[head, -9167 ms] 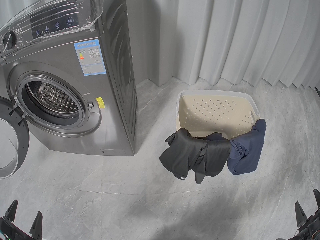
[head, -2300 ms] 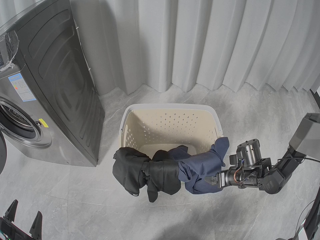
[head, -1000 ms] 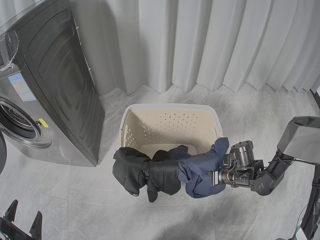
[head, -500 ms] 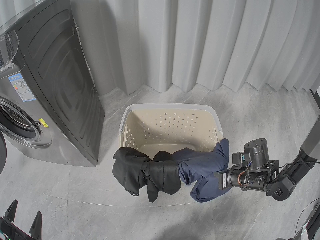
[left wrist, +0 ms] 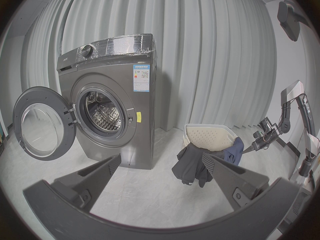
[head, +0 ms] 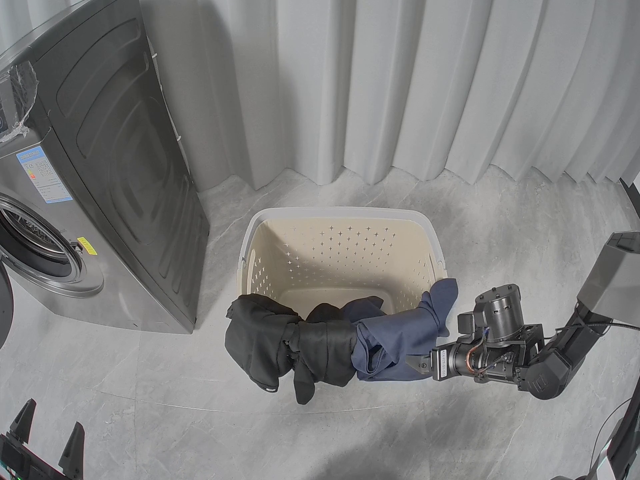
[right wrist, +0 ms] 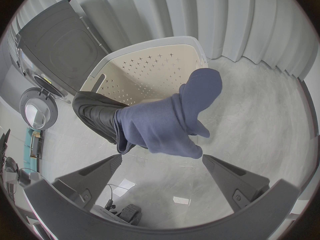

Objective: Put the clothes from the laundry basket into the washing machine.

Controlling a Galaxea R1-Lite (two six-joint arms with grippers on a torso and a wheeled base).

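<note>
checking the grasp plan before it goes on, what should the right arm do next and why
Probably ease the right gripper slightly forward onto the navy garment, then close. In the right wrist view its fingers stand open with the hanging fold just ahead of them, not yet gripped. The garment drapes over the rim of the laundry basket, free to lift.

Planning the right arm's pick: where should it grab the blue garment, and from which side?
Likely the bunched fold of the blue garment hanging outside the near rim of the basket, approached from the robot's right. It bulges clear of the black garment, and the open right gripper faces it.
</note>
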